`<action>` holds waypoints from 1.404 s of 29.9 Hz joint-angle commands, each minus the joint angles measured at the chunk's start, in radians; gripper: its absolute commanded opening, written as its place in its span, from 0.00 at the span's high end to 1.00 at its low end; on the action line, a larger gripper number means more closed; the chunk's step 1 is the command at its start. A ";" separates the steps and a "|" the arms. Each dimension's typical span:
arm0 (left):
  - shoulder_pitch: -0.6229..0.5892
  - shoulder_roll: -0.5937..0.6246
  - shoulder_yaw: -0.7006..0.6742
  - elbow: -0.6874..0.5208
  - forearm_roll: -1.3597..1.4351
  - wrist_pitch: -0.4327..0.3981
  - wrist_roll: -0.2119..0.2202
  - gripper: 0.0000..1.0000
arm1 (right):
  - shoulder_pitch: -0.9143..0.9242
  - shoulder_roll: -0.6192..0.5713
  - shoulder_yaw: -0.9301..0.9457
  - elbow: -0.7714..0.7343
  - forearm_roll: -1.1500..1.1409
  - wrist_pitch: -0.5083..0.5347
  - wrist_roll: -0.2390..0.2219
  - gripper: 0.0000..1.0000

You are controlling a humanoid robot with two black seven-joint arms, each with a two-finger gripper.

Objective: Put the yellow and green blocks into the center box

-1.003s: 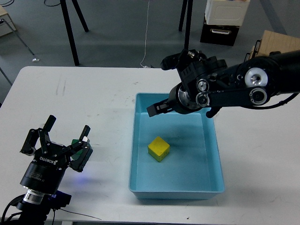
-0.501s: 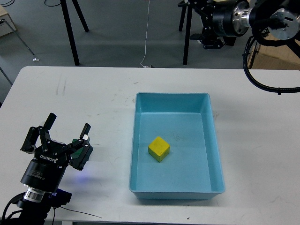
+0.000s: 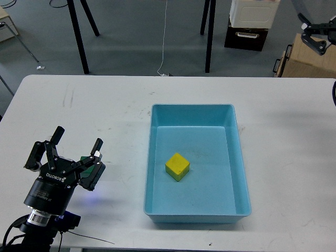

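A yellow block [image 3: 177,166] lies inside the blue box [image 3: 239,157] at the table's centre, a little left of the box's middle. My left gripper [image 3: 74,149] is at the table's front left, fingers spread open. A green block [image 3: 85,160] sits on the table between its fingers, close to the right finger and mostly hidden by it. I cannot tell whether the finger touches it. Only a dark part of my right arm [image 3: 316,38] shows at the top right corner; its gripper is partly out of view.
The white table [image 3: 105,115] spreads around the box. Beyond its far edge are black stand legs [image 3: 80,37], a black and white case [image 3: 251,23] and a cardboard box [image 3: 302,58] on the floor.
My right arm has swung up and away from above the box's far edge to the top right corner, almost out of view. The left gripper, green block and yellow block have not moved.
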 commanded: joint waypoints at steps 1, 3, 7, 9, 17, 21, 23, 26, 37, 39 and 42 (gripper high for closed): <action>0.009 0.000 -0.003 -0.003 0.004 0.000 0.000 0.00 | -0.314 0.049 0.204 0.206 0.006 -0.002 0.000 0.00; 0.010 0.000 -0.004 -0.004 0.004 0.000 0.000 0.00 | -0.484 0.133 0.293 0.317 0.038 -0.002 -0.002 0.00; 0.010 0.000 -0.012 -0.011 0.006 0.000 0.000 0.00 | -0.763 0.268 0.355 0.534 0.132 0.008 0.000 0.00; 0.010 0.000 -0.013 -0.011 0.006 0.000 0.000 0.00 | -0.862 0.365 0.370 0.601 0.138 0.021 0.000 0.00; 0.014 0.000 -0.041 -0.014 0.006 0.000 0.000 0.00 | -0.951 0.442 0.367 0.619 0.146 0.080 0.003 0.00; 0.009 0.000 -0.044 -0.014 0.006 0.000 -0.003 0.00 | -0.950 0.443 0.359 0.619 0.141 0.074 0.001 0.00; 0.009 0.000 -0.043 -0.015 0.004 0.000 -0.011 0.00 | -0.951 0.443 0.353 0.619 0.140 0.070 0.000 0.00; 0.007 0.000 -0.046 -0.012 0.006 0.000 -0.020 0.00 | -0.954 0.443 0.333 0.619 0.137 0.060 0.000 0.00; -0.147 0.022 -0.326 0.142 -0.011 0.000 -0.031 0.00 | -1.062 0.374 0.388 0.667 0.146 0.003 -0.002 0.00; -0.228 0.035 -0.337 0.189 -0.057 0.000 -0.031 0.00 | -1.065 0.382 0.379 0.667 0.146 0.003 0.000 0.00; -0.258 0.168 -0.346 0.189 -0.124 0.000 -0.034 0.00 | -1.063 0.404 0.361 0.667 0.148 0.003 0.003 0.00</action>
